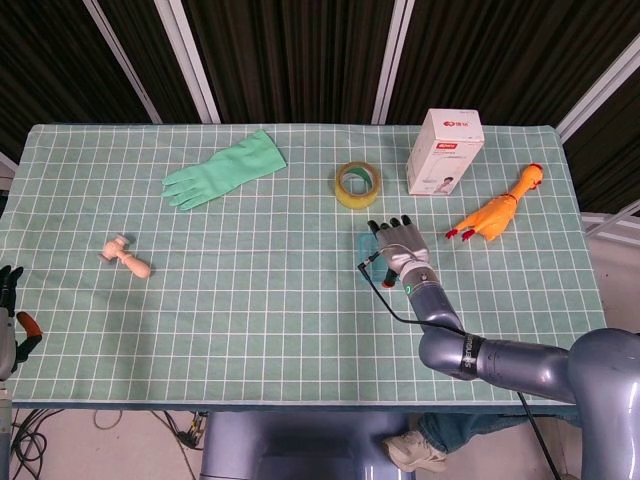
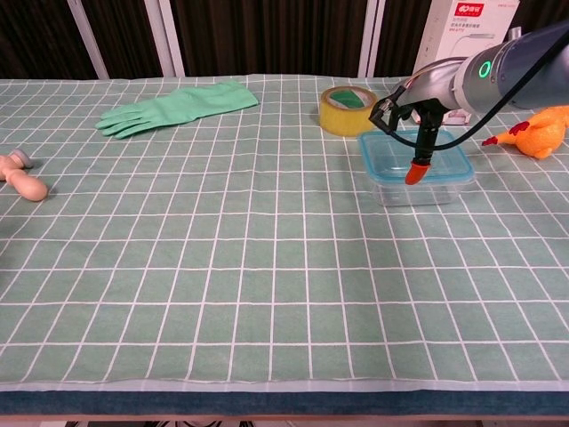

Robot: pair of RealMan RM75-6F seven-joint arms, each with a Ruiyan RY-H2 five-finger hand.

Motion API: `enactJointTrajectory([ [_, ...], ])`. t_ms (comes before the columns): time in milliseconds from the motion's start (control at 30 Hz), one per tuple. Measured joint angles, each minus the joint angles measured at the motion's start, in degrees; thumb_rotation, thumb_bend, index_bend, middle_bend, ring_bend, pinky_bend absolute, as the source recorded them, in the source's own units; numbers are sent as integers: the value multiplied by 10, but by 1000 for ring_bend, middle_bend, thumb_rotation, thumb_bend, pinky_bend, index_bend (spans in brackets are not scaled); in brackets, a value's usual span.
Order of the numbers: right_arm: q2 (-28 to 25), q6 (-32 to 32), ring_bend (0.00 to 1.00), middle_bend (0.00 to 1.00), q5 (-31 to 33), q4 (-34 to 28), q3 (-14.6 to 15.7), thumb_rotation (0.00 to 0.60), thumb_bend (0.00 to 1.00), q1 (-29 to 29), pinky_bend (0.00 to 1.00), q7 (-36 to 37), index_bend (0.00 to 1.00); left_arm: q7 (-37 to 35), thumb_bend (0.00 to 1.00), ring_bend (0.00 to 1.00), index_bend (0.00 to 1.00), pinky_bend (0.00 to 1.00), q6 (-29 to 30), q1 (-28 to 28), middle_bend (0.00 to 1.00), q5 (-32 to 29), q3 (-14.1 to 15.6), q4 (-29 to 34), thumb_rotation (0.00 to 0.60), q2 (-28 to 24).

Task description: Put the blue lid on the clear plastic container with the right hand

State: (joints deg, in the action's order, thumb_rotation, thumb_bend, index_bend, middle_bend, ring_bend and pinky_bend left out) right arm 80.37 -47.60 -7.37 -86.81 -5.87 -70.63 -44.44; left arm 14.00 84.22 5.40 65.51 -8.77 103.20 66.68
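The clear plastic container [image 2: 418, 192] stands on the right part of the table, near the tape roll. The blue lid [image 2: 447, 165] lies flat on its rim. My right hand [image 2: 428, 96] hovers over the container with its orange-tipped thumb hanging down onto the lid. In the head view the right hand [image 1: 401, 243] lies outstretched and hides nearly all of the container, leaving only a blue edge of the lid [image 1: 364, 243] showing. My left hand [image 1: 10, 305] shows at the table's left edge, far from the container, with nothing in it.
A yellow tape roll [image 1: 357, 184] sits just behind the container. A white box [image 1: 445, 152] and an orange rubber chicken [image 1: 495, 213] are at the back right. A green glove [image 1: 225, 170] lies at the back left and a wooden toy [image 1: 128, 257] at the left.
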Motion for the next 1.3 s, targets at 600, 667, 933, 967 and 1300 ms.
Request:
enactJointTrajectory([
  [600, 14, -5, 82, 458, -12, 13, 4, 600, 226, -2, 0, 9, 0, 0, 815, 0, 67, 0, -1, 1, 0, -6, -1, 1, 600, -1],
  [667, 14, -7, 76, 459, -11, 13, 5, 600, 225, -3, 0, 7, 0, 0, 815, 0, 67, 0, -1, 1, 0, -6, -1, 1, 600, -1],
  [933, 13, -9, 72, 458, -8, 12, 4, 600, 225, -4, 0, 7, 0, -1, 815, 0, 67, 0, -1, 1, 0, -7, -1, 1, 600, -1],
  [967, 12, -9, 72, 458, -9, 11, 4, 600, 226, -4, 0, 7, 0, -1, 815, 0, 67, 0, -1, 1, 0, -8, -1, 1, 600, -1],
  [1300, 4, -7, 68, 458, -7, 7, 5, 600, 226, -4, 0, 8, 0, 0, 815, 0, 67, 0, -1, 1, 0, -8, 0, 1, 600, -1],
])
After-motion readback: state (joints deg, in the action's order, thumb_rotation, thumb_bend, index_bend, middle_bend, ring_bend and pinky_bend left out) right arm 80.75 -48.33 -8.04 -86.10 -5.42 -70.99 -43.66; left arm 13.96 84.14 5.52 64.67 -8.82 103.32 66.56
